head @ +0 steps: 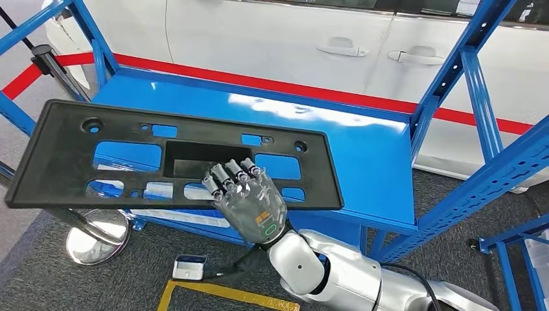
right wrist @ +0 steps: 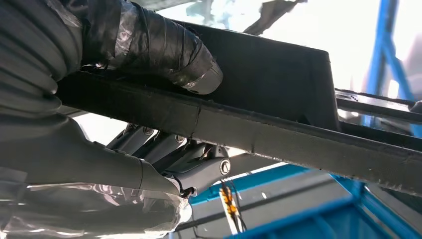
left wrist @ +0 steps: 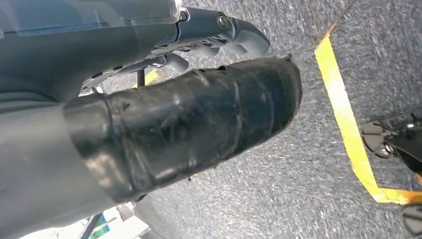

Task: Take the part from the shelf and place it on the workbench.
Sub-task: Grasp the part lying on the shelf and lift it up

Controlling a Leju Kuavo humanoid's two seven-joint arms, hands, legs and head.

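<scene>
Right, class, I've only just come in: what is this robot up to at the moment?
The robot's right hand grips the near edge of a flat black plastic part with many cut-outs, holding it above the blue shelf; the right wrist view shows the thumb on one face and the fingers on the other. The left hand holds nothing and hangs over grey carpet with yellow floor tape. The part is not yet on a workbench.

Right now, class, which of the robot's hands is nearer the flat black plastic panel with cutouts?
Right. The right hand grips the flat black plastic panel; the left hand hangs over the floor.
</scene>
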